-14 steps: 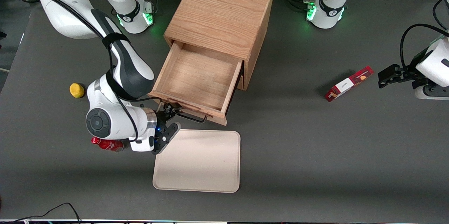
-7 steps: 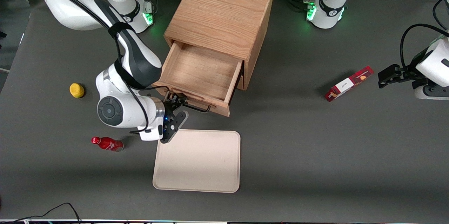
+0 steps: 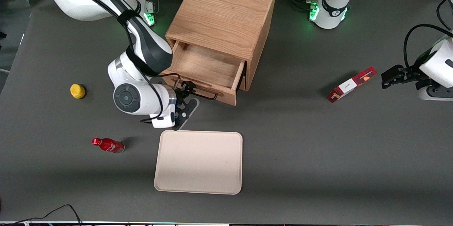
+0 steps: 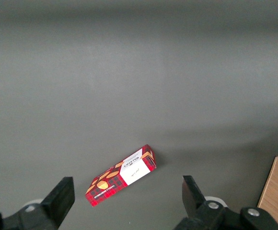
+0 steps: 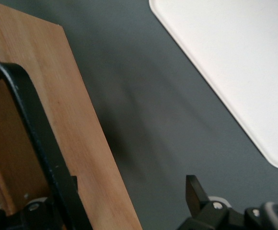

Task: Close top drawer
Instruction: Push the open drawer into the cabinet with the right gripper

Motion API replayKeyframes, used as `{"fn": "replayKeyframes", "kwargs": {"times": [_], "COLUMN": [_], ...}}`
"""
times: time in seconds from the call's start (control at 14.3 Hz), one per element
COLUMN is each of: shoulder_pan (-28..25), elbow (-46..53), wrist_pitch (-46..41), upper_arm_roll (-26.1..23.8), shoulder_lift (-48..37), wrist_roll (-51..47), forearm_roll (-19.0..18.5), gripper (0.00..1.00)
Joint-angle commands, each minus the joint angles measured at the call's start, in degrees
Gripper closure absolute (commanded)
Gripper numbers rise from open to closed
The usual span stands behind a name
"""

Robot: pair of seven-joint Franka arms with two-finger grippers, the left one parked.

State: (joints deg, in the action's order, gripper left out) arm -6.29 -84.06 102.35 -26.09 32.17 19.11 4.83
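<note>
The oak cabinet (image 3: 223,10) stands at the table's middle with its top drawer (image 3: 208,66) pulled partway out, its light-wood inside bare. A black wire handle (image 3: 206,94) (image 5: 36,139) runs along the drawer's front lip (image 5: 81,143). My right gripper (image 3: 187,99) (image 5: 129,194) is open and sits at the drawer's front, at the working arm's end of the handle. One fingertip (image 5: 192,188) is on the tray side of the lip; the other is by the handle, mostly hidden.
A cream tray (image 3: 200,162) lies on the table nearer the front camera than the drawer. A red bottle (image 3: 108,145) and a yellow object (image 3: 77,91) lie toward the working arm's end. A red box (image 3: 352,84) (image 4: 122,175) lies toward the parked arm's.
The top drawer has slid well into the cabinet. My gripper has moved with its front, away from the tray and toward the cabinet.
</note>
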Motion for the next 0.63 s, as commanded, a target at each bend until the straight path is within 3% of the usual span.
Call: {"fn": "replayKeyframes", "kwargs": {"times": [0.0, 0.56], "shoulder_pan": [-0.1, -1.1], "elbow": [-6.0, -13.5], "wrist_pitch": [2.0, 4.0], "upper_arm_roll": [-1.4, -4.8], "shoulder_lift": [-4.0, -7.6], "wrist_roll": [-2.9, -6.6], "forearm_roll": [0.6, 0.9], "gripper": [0.00, 0.00]}}
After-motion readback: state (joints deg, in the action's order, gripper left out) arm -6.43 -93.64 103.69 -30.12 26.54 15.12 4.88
